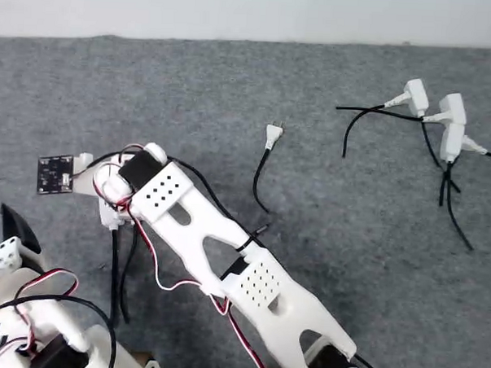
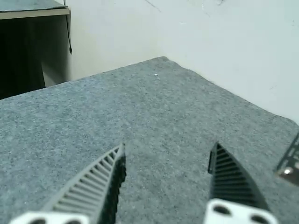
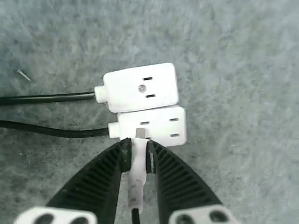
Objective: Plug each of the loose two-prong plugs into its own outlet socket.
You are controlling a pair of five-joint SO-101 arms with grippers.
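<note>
My right gripper (image 3: 138, 151) is shut on a white two-prong plug (image 3: 136, 170), whose metal prongs are over the left slots of the lower white socket block (image 3: 154, 125). A second socket block (image 3: 138, 87) lies flat against it, its slots bare. In the high view this right gripper (image 1: 108, 202) sits at the left of the carpet, under its own white arm. Another loose plug (image 1: 273, 135) with a short black cord lies near the middle. My left gripper (image 2: 166, 165) hangs open over bare carpet, and its black finger (image 1: 15, 225) shows at the left edge.
Three more white plug and socket pieces (image 1: 414, 97) (image 1: 452, 120) with black cords lie at the far right. Black cords (image 1: 115, 264) run from the sockets toward the front edge. A small circuit board (image 1: 54, 174) sticks out beside the right arm's wrist. A pale wall borders the carpet.
</note>
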